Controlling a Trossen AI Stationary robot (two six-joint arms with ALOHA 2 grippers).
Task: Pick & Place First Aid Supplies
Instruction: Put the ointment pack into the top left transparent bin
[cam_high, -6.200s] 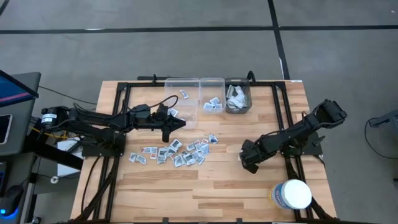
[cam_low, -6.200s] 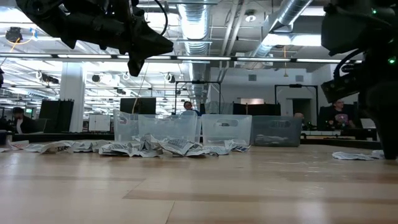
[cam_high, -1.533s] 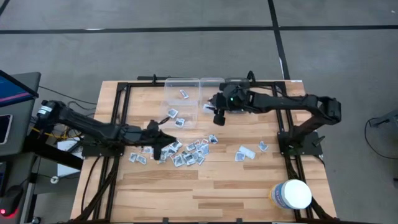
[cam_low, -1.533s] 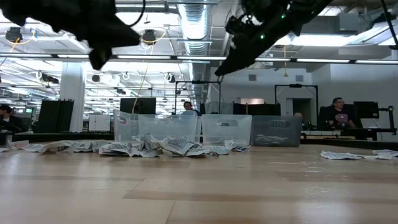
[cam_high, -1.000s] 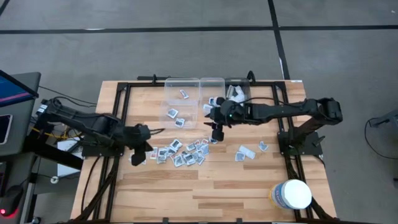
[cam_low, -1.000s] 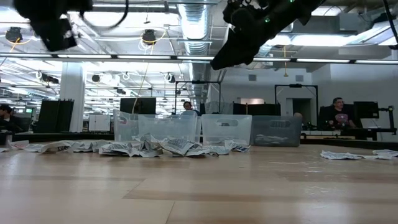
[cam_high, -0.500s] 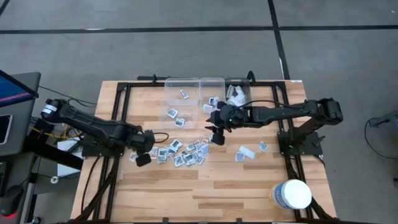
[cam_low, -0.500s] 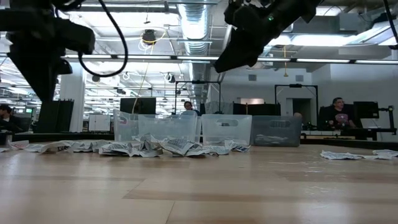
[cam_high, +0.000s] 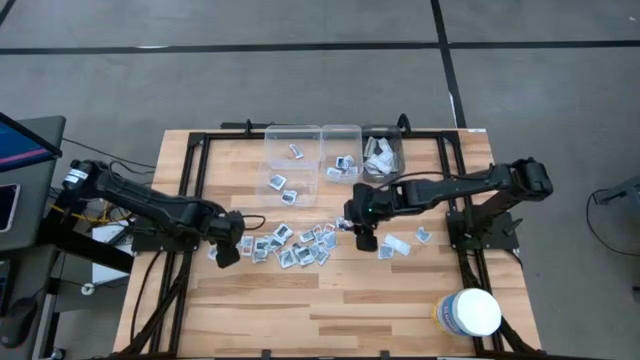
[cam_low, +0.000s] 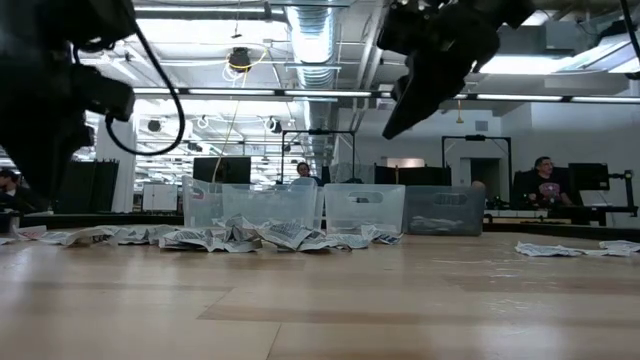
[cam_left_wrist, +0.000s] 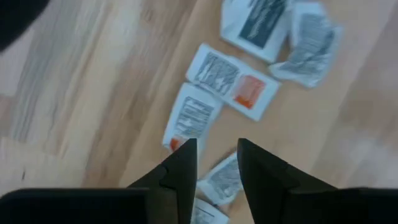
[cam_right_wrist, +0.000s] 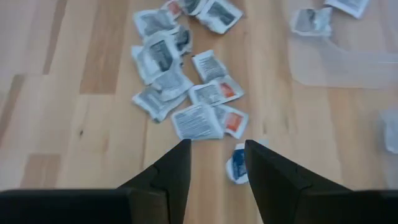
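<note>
Seen from above, the first aid supplies (cam_high: 290, 245) lie scattered in a band across the middle of the wooden table (cam_high: 330, 310), with three more packets (cam_high: 410, 240) off to the right of centre. The left pincer (cam_high: 226, 255) hangs over the band's left end, fingers slightly parted and empty; its wrist camera looks down on an orange-printed packet (cam_left_wrist: 233, 81) just ahead. The right pincer (cam_high: 366, 240) hovers at the band's right end, also apart and holding nothing, above a small blue packet (cam_right_wrist: 237, 163). Two clear bins (cam_high: 335, 135) and a dark grey one line the frame's upper centre, each holding a few packets. A white round tub (cam_high: 468, 312) stands at lower right. From table height, the bins (cam_low: 300, 205) blur behind the heap, and both arms crop out at the top. People (cam_low: 543, 180) sit in the room beyond.
</note>
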